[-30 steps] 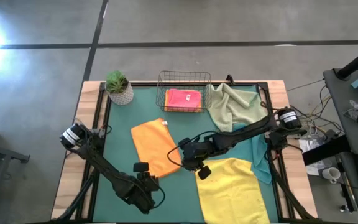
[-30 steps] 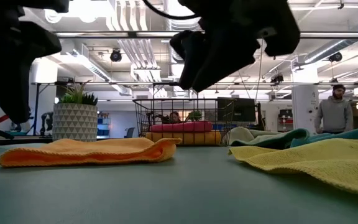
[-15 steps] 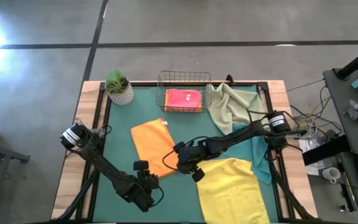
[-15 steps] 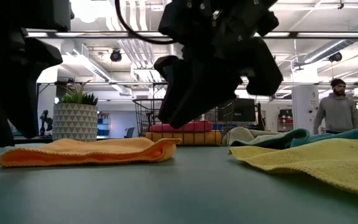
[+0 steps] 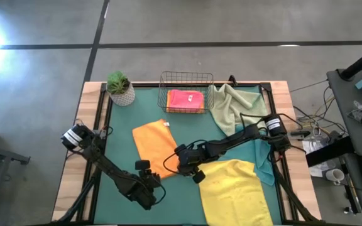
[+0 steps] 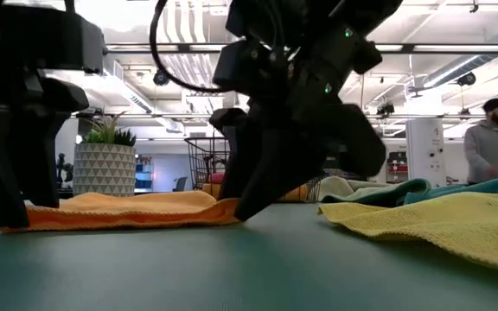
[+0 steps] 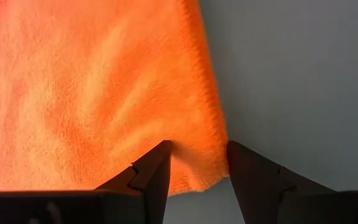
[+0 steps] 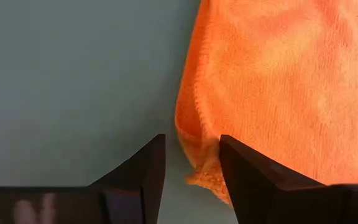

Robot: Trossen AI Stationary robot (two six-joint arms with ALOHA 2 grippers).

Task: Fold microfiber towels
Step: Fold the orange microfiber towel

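An orange towel (image 5: 156,145) lies folded and flat on the green mat (image 5: 121,144). My left gripper (image 5: 147,176) is open and down at the towel's near left corner (image 7: 211,168); one finger is over the cloth and the other over the mat. My right gripper (image 5: 176,168) is open and down at the near right corner (image 8: 197,163), which lies between its fingers. A yellow towel (image 5: 234,191) lies spread at the near right. A sage towel (image 5: 234,107) and a teal towel (image 5: 264,157) lie bunched at the right. My left gripper comes from above with its fingers pointing down. One fingertip (image 7: 161,155) dents the top of the orange towel just inside the near left corner. The other fingertip (image 7: 244,158) stands on the mat past the edge. The towel lies flat. My right gripper comes from above and straddles the frayed near right corner (image 8: 199,177) of the orange towel. One finger (image 8: 238,162) is over the cloth's edge and the other (image 8: 149,162) is over the bare mat. Whether they touch the cloth, I cannot tell.
A wire basket (image 5: 186,93) at the far edge holds a folded pink towel (image 5: 185,99) on top of another folded cloth. A potted plant (image 5: 120,88) stands at the far left corner. A person (image 6: 495,138) walks in the room behind.
My right gripper has moved toward the table's left and come down to the orange towel's near right corner. My left gripper has come down at the towel's near left corner. The towel has stayed flat.
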